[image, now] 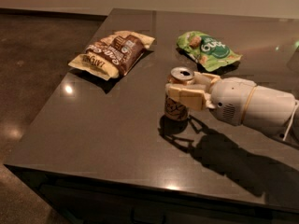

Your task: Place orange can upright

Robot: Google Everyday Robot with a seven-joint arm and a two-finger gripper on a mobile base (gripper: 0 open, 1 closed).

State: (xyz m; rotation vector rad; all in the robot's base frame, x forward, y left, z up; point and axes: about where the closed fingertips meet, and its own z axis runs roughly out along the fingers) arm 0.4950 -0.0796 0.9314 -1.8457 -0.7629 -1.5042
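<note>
On the dark glossy table (93, 139), near a brown snack bag (112, 54) and a green snack bag (208, 50), the cream two-finger gripper (183, 91) is closed around the small metallic orange-brown drink can (175, 110), holding it vertical (pull-tab end up), probably so its base lands flat.

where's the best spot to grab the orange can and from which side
Grip the round side wall just below the top rim, coming in level from the right of the view. The orange can stands upright, tab end up, so its curved wall gives two opposite faces. The pincer holds it there now.
</note>
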